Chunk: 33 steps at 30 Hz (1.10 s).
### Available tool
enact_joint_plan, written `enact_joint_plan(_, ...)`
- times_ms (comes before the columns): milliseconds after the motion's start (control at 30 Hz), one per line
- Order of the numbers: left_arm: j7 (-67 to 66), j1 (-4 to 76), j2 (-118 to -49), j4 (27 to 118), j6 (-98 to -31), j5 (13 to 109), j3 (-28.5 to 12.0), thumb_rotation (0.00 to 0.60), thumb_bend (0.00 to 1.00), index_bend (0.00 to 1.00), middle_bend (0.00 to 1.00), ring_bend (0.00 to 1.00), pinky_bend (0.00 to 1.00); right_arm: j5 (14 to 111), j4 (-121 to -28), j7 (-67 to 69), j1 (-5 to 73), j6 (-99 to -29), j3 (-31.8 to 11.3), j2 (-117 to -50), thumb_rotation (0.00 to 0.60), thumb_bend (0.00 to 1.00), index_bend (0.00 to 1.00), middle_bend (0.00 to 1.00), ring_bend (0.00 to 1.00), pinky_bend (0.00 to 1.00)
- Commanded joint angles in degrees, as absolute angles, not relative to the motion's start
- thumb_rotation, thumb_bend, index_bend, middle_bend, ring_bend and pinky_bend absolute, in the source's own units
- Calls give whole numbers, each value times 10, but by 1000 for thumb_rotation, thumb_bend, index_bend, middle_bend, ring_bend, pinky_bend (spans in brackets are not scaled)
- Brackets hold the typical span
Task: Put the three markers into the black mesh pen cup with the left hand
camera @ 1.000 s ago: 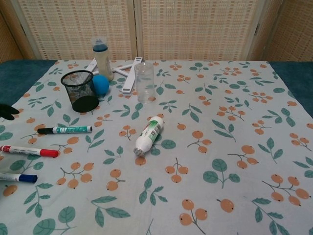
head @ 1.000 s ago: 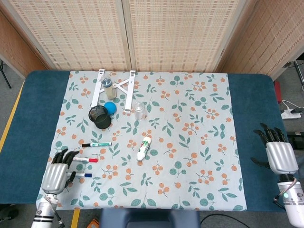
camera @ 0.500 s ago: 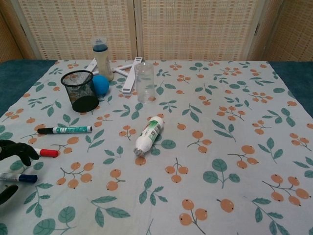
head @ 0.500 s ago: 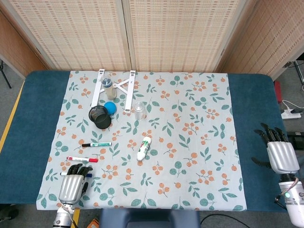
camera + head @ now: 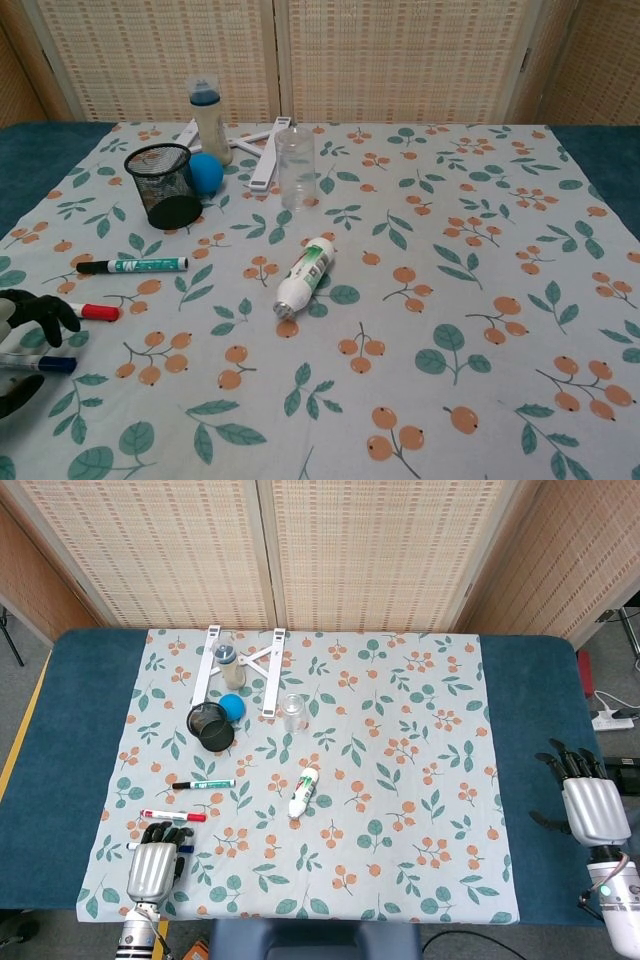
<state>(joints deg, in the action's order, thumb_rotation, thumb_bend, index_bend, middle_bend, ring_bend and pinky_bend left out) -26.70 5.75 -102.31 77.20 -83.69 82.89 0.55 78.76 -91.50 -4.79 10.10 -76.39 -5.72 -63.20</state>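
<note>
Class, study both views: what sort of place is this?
Probably a staged robot test table, not a classroom: a floral tablecloth over blue padding, woven screens behind, and a robot hand at the near edge.

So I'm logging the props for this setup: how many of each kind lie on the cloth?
Markers: 3 (green, red, blue)
Bottles: 3 (capped, clear, white, lying)
Pen cup: 1
Ball: 1
White stand: 1
Total: 9
</note>
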Motion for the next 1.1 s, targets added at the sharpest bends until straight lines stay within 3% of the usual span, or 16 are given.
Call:
enact_joint_plan(33,-270,56,-1033,756,-843,833,4,600,331,372,405,207,204,787,-915,-48,101,-764,-57,-632,600,25,228,65,157,94)
enact_joint_plan(1100,-243,55,-1060,681,-833,821,-12,600,332,422,468,229,212,793,-922,-55,96,-780,-58,-630,600,24,239,65,157,94)
